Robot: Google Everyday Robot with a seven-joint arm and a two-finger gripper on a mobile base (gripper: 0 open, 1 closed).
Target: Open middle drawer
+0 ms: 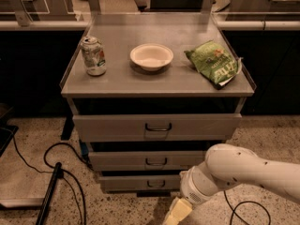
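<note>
The middle drawer (140,160) is the second of three grey metal drawers in the cabinet, with a small dark bar handle (156,162) at its centre. It looks shut, its front in line with the others. My gripper (177,213) is at the bottom edge of the view, low and to the right of the lowest drawer (136,183), below the middle drawer's handle. Its pale yellowish fingers show, and so does the white gripper body. The white arm (243,170) comes in from the right.
The top drawer (157,127) has a label recess under its handle. On the cabinet top stand a soda can (93,56), a white bowl (151,56) and a green chip bag (213,63). Black cables (56,172) lie on the floor at the left.
</note>
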